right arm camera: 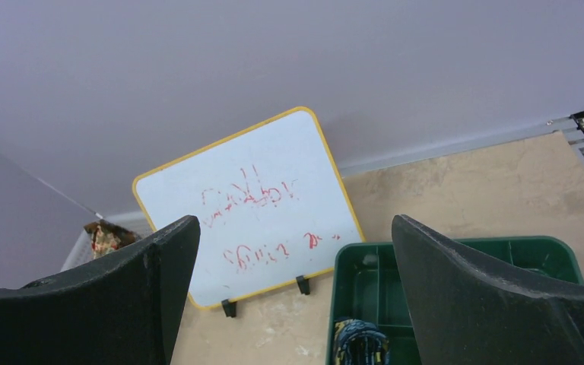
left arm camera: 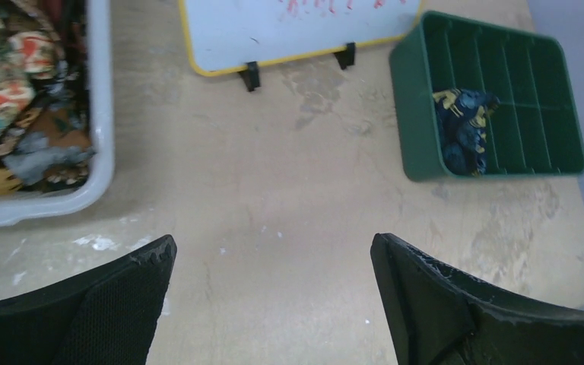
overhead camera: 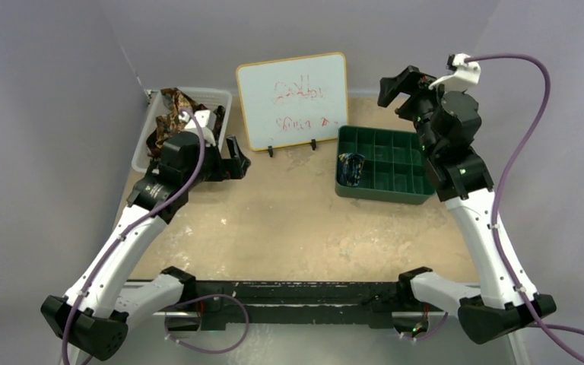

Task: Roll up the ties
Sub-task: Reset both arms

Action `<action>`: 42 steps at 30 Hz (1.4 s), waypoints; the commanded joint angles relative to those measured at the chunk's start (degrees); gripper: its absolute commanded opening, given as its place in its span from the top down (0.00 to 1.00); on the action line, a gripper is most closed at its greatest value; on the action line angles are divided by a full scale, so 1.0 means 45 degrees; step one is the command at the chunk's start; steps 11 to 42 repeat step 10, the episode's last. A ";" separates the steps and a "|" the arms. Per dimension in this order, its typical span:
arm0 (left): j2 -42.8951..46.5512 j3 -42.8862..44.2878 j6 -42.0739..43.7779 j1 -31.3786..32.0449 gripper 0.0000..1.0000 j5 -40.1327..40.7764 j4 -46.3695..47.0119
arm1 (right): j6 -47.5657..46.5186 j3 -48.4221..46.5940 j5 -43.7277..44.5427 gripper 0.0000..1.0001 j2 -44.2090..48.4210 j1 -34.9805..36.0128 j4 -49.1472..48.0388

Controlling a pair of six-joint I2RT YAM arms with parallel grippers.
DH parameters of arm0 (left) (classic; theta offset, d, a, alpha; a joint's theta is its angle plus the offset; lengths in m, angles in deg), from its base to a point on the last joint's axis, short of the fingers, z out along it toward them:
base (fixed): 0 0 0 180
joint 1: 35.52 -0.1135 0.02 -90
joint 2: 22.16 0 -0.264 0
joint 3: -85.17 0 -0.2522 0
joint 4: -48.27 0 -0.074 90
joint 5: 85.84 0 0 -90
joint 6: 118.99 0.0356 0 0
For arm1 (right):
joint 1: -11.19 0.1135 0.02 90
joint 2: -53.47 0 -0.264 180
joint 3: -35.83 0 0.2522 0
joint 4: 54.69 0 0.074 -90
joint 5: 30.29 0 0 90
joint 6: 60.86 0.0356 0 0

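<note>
We see both arms poised empty-handed above the worktop (overhead camera: 289,228). The left end effector (left arm camera: 272,245) is spread wide with nothing between its fingers. Ahead and to its left, a clear bin (left arm camera: 100,114) holds the heap of ties (left arm camera: 15,91), brown, gold and red prints in a tangle, none of them rolled as far as we can tell. Ahead and to its right, one navy tie (left arm camera: 464,125) sits bundled in the green tray (left arm camera: 414,99), at the end nearest this end effector. It looks rolled, though the view is too coarse for us to say how neatly. The right end effector (right arm camera: 295,224), raised high, is likewise wide open and holds nothing, with the tray just below it and the whiteboard (right arm camera: 247,205) beyond. We judge the job barely begun: one tie put away, the heap unrolled, most tray compartments unfilled.
</note>
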 commanded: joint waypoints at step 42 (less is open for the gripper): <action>0.1143 0.0343 -0.0989 -0.0049 0.00 0.3259 0.0196 | -0.0641 0.1082 -0.0582 0.01 0.0194 0.0012 -0.0618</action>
